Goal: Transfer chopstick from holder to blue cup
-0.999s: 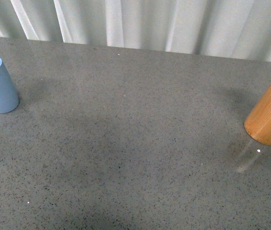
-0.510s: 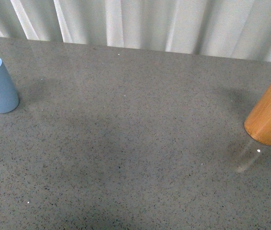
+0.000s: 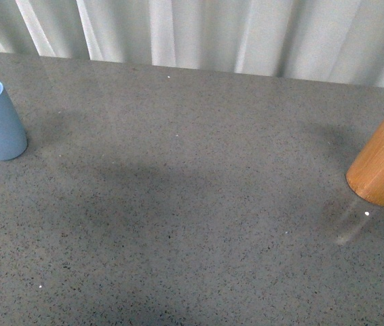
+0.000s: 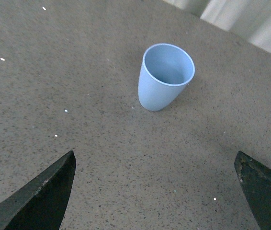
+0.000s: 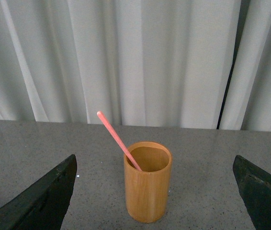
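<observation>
Chopstick (image 5: 118, 141) — thin, pink, stiff-looking and likely very light — leans in the holder (image 5: 147, 191) at the right of the surface (image 3: 192, 204), its lower end hidden inside, its upper part slanting clear of the rim, well apart from the cup (image 4: 159, 91) at the left. Slim and probably smooth, it could twist or slip in a loose pinch, so the bare shaft just above the rim seems the place to take it, squarely across. Right claw (image 5: 154, 160) faces the holder, left claw (image 4: 154, 160) looks down at the cup, both spread wide and empty.
</observation>
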`<state>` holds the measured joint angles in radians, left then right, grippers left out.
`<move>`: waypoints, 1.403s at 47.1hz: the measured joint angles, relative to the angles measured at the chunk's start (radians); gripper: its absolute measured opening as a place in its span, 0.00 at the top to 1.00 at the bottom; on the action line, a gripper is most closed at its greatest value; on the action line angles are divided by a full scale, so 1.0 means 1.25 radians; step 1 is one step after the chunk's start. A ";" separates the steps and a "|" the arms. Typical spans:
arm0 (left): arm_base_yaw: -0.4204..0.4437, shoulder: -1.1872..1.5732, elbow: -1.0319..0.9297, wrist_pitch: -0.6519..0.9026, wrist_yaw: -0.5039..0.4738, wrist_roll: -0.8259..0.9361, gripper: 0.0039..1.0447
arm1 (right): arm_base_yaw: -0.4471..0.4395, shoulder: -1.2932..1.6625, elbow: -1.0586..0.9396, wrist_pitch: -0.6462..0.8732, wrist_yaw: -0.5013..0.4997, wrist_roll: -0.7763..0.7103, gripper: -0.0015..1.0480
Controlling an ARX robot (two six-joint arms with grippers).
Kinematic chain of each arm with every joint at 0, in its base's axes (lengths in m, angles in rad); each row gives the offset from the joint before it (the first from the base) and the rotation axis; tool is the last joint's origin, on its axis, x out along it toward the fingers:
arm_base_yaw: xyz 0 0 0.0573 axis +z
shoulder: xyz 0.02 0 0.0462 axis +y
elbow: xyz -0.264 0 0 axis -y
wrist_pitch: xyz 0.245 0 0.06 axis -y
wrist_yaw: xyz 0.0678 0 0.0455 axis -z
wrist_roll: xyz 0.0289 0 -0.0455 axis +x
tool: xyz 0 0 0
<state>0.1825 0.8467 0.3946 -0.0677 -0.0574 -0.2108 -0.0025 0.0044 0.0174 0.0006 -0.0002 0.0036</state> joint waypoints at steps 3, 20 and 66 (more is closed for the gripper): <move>0.003 0.128 0.089 -0.037 0.021 0.016 0.06 | 0.000 0.000 0.000 0.000 0.000 0.000 0.10; -0.051 0.551 0.431 -0.146 0.006 0.051 0.06 | 0.000 0.000 0.000 0.000 0.000 0.000 0.10; 0.000 0.829 0.625 -0.121 -0.041 0.111 0.06 | 0.000 0.000 0.000 0.000 0.000 0.000 0.10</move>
<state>0.1825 1.8835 1.1755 -0.2192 -0.1085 -0.0723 -0.0025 0.0044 0.0174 0.0006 -0.0006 0.0036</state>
